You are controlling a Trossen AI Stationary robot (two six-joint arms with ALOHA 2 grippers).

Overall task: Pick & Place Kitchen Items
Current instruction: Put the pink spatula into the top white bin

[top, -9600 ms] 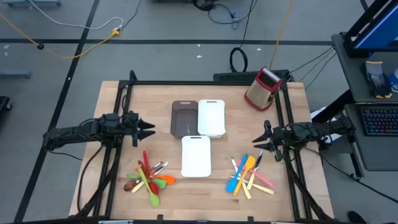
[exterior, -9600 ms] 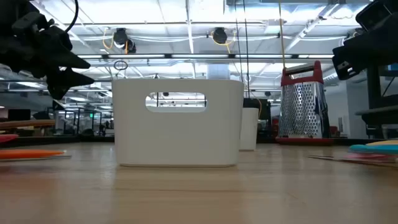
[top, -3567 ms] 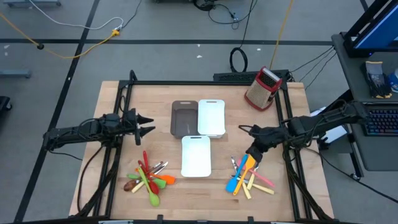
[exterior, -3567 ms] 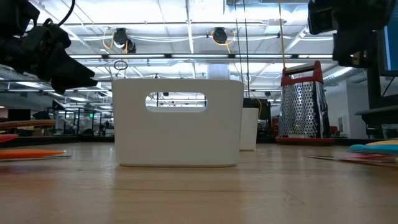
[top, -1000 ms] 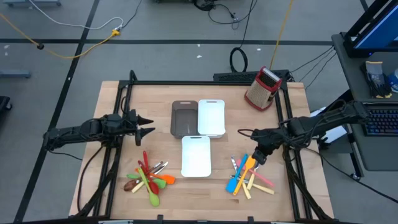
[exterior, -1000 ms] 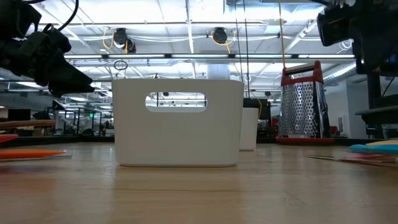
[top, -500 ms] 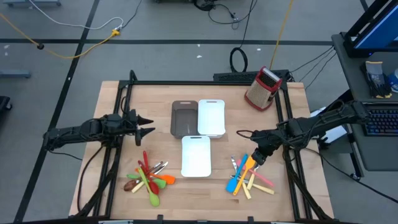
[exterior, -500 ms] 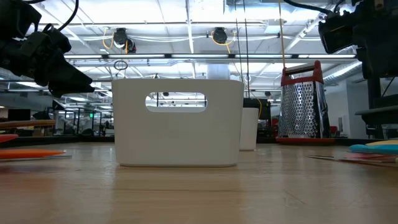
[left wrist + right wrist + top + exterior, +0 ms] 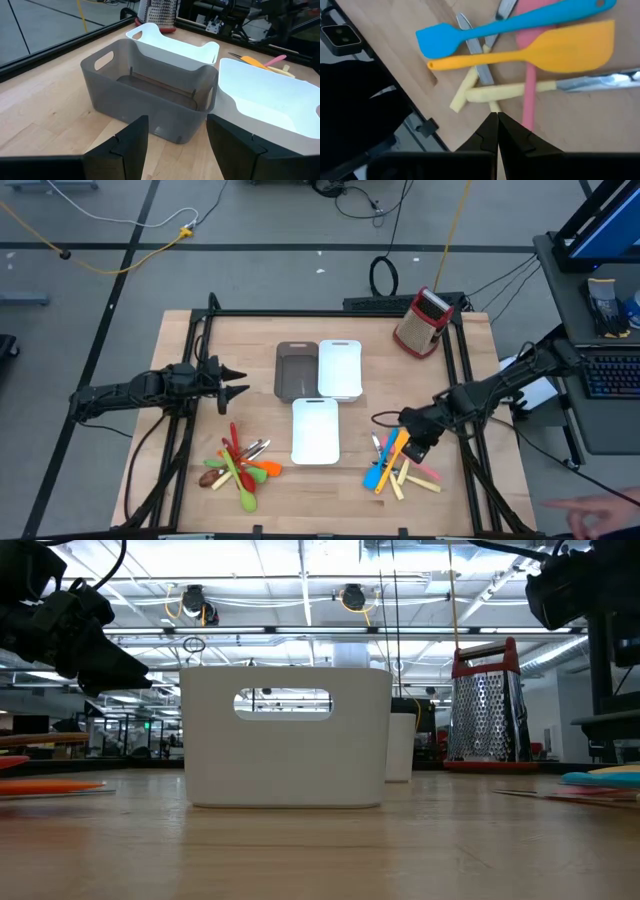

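High view puts the right hand (image 9: pixel 415 448) low over the right-hand pile of kitchen items, fingers pinched fully together and holding nothing, its tip just above the orange spatula (image 9: pixel 393 446) and blue spatula (image 9: pixel 377 472), with the pink spatula (image 9: pixel 532 65) and cream-handled knives (image 9: pixel 512 91) crossed under them on the worktop (image 9: pixel 180 360). Over on the left, the left hand (image 9: pixel 238 382) hovers with its fingers spread and empty beside the dark-brown tray (image 9: pixel 295 370), while the other bunch of red, green and orange utensils (image 9: pixel 240 465) lies near the front-left edge, beside the near white tray (image 9: pixel 316 430).
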